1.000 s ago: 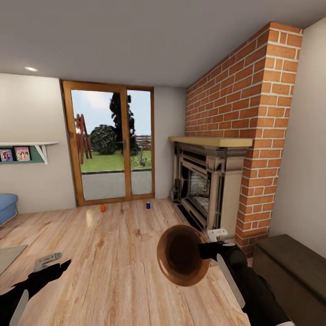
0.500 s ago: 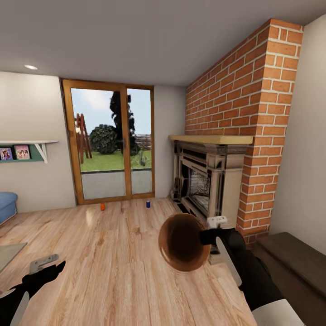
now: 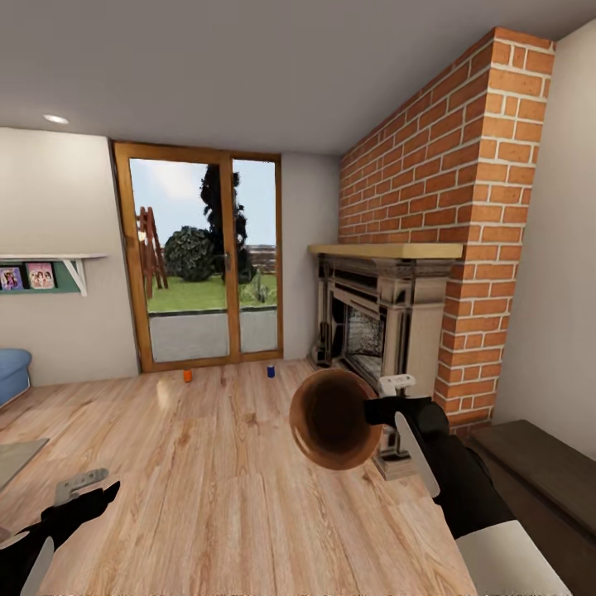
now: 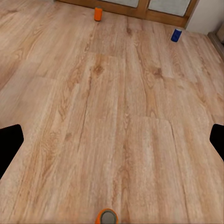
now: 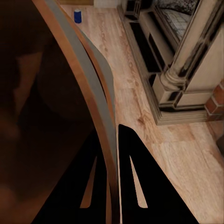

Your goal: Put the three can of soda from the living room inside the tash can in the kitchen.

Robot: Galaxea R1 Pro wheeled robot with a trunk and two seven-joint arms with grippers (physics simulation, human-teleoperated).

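In the living room, an orange can of soda (image 3: 188,375) and a blue one (image 3: 271,372) stand on the wood floor before the glass doors. The left wrist view shows both, orange (image 4: 98,14) and blue (image 4: 176,34), plus a second orange can (image 4: 108,217) close under the camera. My left gripper (image 3: 83,484) hangs low and open (image 4: 112,144), holding nothing. The right gripper (image 3: 374,411) is shut on the rim of the tash can (image 3: 331,418), whose brown inside faces the head camera. Up close the rim (image 5: 100,93) sits between the right gripper's fingers (image 5: 114,177).
The brick chimney (image 3: 451,190) and ornate fireplace (image 3: 377,327) stand at the right. A dark low cabinet (image 3: 538,472) is at the near right. A blue sofa (image 3: 12,372) and a rug corner (image 3: 16,459) lie at the left. Glass doors (image 3: 207,265) close the far wall.
The whole view has shifted a little. The tash can sits slightly higher in the picture, still held. The cans have not moved.
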